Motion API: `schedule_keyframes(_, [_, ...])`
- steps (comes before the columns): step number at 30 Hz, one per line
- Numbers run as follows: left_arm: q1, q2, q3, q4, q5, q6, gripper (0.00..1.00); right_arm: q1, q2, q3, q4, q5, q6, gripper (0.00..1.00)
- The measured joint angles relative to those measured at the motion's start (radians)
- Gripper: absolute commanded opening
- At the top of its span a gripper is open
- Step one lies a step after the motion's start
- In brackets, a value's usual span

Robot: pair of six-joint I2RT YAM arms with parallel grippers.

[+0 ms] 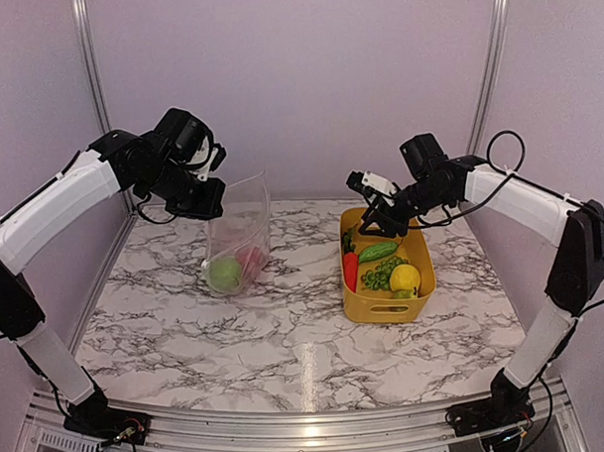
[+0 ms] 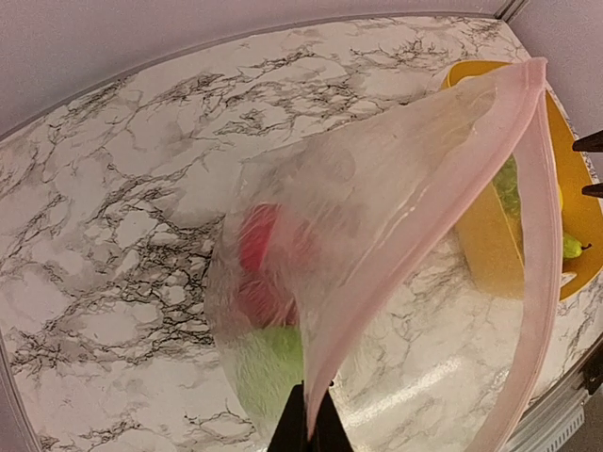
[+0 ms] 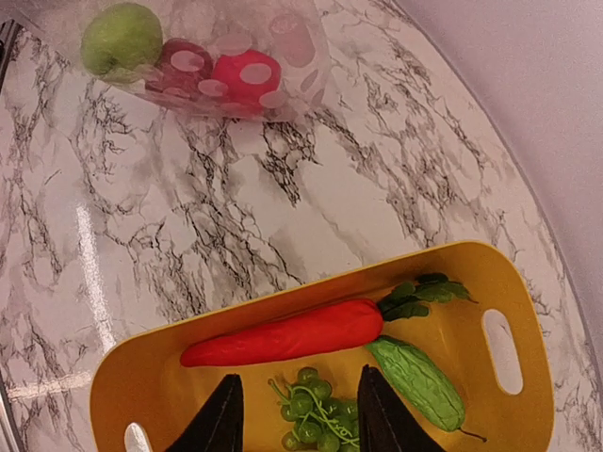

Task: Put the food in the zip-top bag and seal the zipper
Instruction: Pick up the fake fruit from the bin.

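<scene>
My left gripper (image 1: 210, 202) is shut on the mouth edge of the zip-top bag (image 1: 239, 238) and holds it up and open; the pinkish zipper (image 2: 396, 273) runs from my fingertips (image 2: 294, 428). A green apple (image 1: 223, 274) and red fruit (image 1: 250, 260) lie in the bag, and show in the right wrist view (image 3: 121, 38). My right gripper (image 1: 372, 224) is open above the yellow basket (image 1: 384, 307), over green grapes (image 3: 316, 400), beside a red carrot (image 3: 287, 334) and a green gourd (image 3: 419, 381). A yellow lemon (image 1: 404, 278) lies in the basket.
The marble table (image 1: 286, 336) carries the bag at left centre and the basket at right. Metal frame posts (image 1: 88, 65) and pale walls close in the back and sides. A metal rail (image 1: 289, 425) runs along the near edge.
</scene>
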Motion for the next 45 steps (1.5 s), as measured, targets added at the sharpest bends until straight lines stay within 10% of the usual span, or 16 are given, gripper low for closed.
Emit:
schedule_keyframes(28, [0.000,0.010,-0.041,0.048,0.040,0.008,0.00,-0.007,0.102,-0.109,-0.188,0.515,-0.010,0.88])
schedule_keyframes(45, [0.000,0.010,-0.079,0.067,0.050,0.007,0.00,-0.014,0.171,-0.126,-0.232,0.573,0.040,0.94])
